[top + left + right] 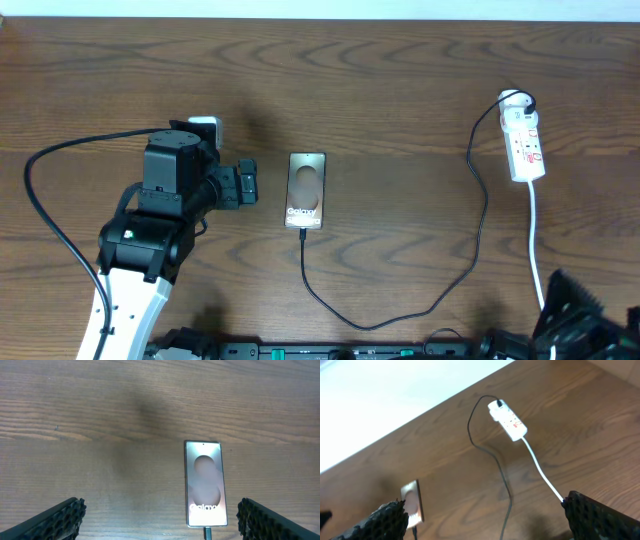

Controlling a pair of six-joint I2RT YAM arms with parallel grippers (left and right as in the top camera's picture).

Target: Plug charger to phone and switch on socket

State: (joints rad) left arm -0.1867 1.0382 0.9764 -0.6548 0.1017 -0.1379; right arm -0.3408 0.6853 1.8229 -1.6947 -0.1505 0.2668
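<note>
The phone [306, 190] lies flat near the table's middle, its screen lit with "Galaxy" lettering [205, 482]. The charger [470, 270], a thin black cable, has its plug tip [206, 533] at the phone's near edge. It loops right and up to the far end of the white socket [525, 145], where its black plug sits. My left gripper [247, 186] is open just left of the phone, which lies apart from its right finger [265, 520]. My right gripper [487, 525] is open and empty, high above the table, with the socket [509, 421] far ahead.
The socket's white cord [536, 240] runs toward the table's near edge, past my right arm [575, 310] at the bottom right corner. A thick black arm cable [45, 200] arcs on the left. A pale wall [380, 395] borders the table's far edge.
</note>
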